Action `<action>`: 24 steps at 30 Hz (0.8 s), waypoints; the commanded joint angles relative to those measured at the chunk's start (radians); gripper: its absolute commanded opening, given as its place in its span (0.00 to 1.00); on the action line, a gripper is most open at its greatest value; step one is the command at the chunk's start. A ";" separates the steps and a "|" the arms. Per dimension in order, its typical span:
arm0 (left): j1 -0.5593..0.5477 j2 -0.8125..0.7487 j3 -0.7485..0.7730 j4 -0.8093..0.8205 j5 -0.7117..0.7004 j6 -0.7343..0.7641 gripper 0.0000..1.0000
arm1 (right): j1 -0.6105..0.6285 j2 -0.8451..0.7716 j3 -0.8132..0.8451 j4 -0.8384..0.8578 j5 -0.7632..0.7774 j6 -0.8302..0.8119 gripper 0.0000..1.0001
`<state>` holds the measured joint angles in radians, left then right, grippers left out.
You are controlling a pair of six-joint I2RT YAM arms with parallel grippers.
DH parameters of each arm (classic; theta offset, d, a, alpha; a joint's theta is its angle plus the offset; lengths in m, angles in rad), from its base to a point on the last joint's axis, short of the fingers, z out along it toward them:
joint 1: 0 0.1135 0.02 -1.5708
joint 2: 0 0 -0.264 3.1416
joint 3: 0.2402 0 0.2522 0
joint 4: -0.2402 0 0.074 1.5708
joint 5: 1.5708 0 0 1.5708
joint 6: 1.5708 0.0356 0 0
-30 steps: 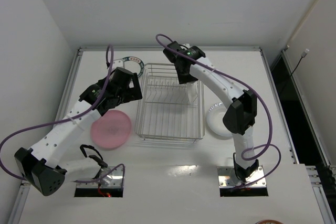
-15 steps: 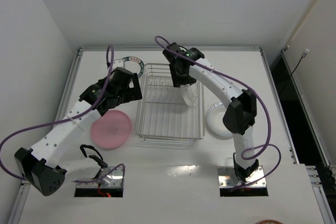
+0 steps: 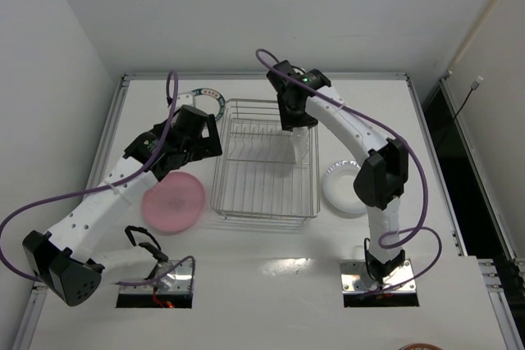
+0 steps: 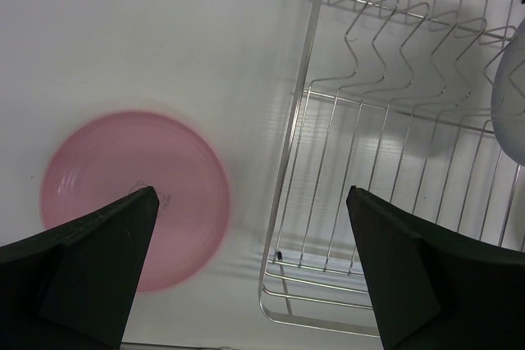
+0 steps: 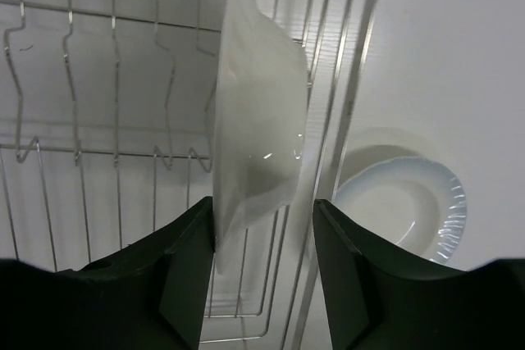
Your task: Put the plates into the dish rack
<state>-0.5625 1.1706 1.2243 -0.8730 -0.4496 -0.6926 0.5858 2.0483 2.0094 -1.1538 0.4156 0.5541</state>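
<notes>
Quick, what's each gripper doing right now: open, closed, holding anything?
Left gripper: open wide, holding nothing.
Right gripper: open, jaws either side of the upright white plate in the dish rack, a gap showing, not clamped.

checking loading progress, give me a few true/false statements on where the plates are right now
1. A white plate stands on edge in the rack. True.
2. The pink plate is in the rack. False: it lies flat on the table, left of the rack.
3. The left gripper is open and empty. True.
4. The ribbed plate lies left of the rack. False: it lies on the table to the rack's right.
</notes>
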 commanded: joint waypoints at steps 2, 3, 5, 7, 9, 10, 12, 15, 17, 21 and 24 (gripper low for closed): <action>-0.010 -0.023 -0.006 0.025 -0.004 0.005 1.00 | -0.050 -0.095 -0.006 -0.029 0.065 0.020 0.47; -0.010 -0.023 -0.006 0.025 -0.004 0.005 1.00 | -0.064 -0.115 -0.018 -0.029 0.065 0.020 0.47; -0.010 -0.023 -0.006 0.025 -0.004 0.005 1.00 | -0.076 -0.140 -0.028 0.000 0.046 0.020 0.48; -0.010 -0.023 -0.006 0.025 -0.004 0.005 1.00 | -0.102 -0.160 -0.038 0.011 0.022 0.020 0.51; -0.010 -0.023 -0.006 0.025 -0.004 0.005 1.00 | -0.115 -0.172 -0.038 0.011 0.009 0.020 0.53; -0.010 -0.023 -0.006 0.025 -0.004 0.005 1.00 | -0.124 -0.172 -0.038 0.011 0.000 0.020 0.53; -0.010 -0.023 -0.006 0.025 -0.004 0.005 1.00 | -0.124 -0.172 -0.015 -0.001 0.000 0.020 0.54; -0.010 -0.023 -0.006 0.025 -0.004 0.005 1.00 | -0.124 -0.226 -0.015 0.015 0.011 0.001 0.88; -0.010 -0.023 -0.006 0.025 -0.004 0.005 1.00 | -0.133 -0.247 -0.044 0.063 -0.032 -0.028 1.00; -0.010 -0.014 -0.006 0.034 0.005 0.005 1.00 | -0.142 -0.260 -0.055 0.092 -0.087 -0.049 1.00; -0.010 -0.014 -0.006 0.034 0.014 0.005 1.00 | -0.142 -0.272 -0.055 0.123 -0.109 -0.049 1.00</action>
<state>-0.5625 1.1702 1.2194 -0.8661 -0.4442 -0.6926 0.4473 1.8046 1.9663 -1.0920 0.3458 0.5224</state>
